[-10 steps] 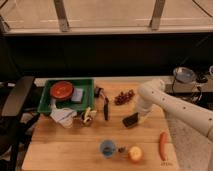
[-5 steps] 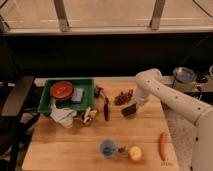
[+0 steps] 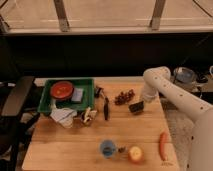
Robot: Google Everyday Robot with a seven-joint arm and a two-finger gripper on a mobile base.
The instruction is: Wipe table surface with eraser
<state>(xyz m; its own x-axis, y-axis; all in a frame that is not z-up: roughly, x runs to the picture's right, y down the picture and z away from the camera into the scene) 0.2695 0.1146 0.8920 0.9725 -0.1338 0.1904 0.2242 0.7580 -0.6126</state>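
Note:
The table surface (image 3: 75, 145) is a large light-brown wooden plank top. The eraser (image 3: 136, 107) is a small flat black block in the right middle of the table, just right of a bunch of dark red grapes (image 3: 125, 96). My white arm reaches in from the right and bends down over it. My gripper (image 3: 140, 103) is shut on the eraser and holds it against or just above the wood; contact is not clear.
A green bin (image 3: 50, 102) at the left holds a red bowl (image 3: 62, 90) and a grey-blue block (image 3: 77, 95). Also on the table: white cloth (image 3: 62, 116), black-handled utensil (image 3: 106, 107), blue cup (image 3: 107, 147), apple (image 3: 135, 154), orange carrot (image 3: 162, 145). A chair (image 3: 15, 97) stands left.
My gripper has carried the eraser toward the far side of the table and then slightly right, closer to the grapes. The other objects have not moved.

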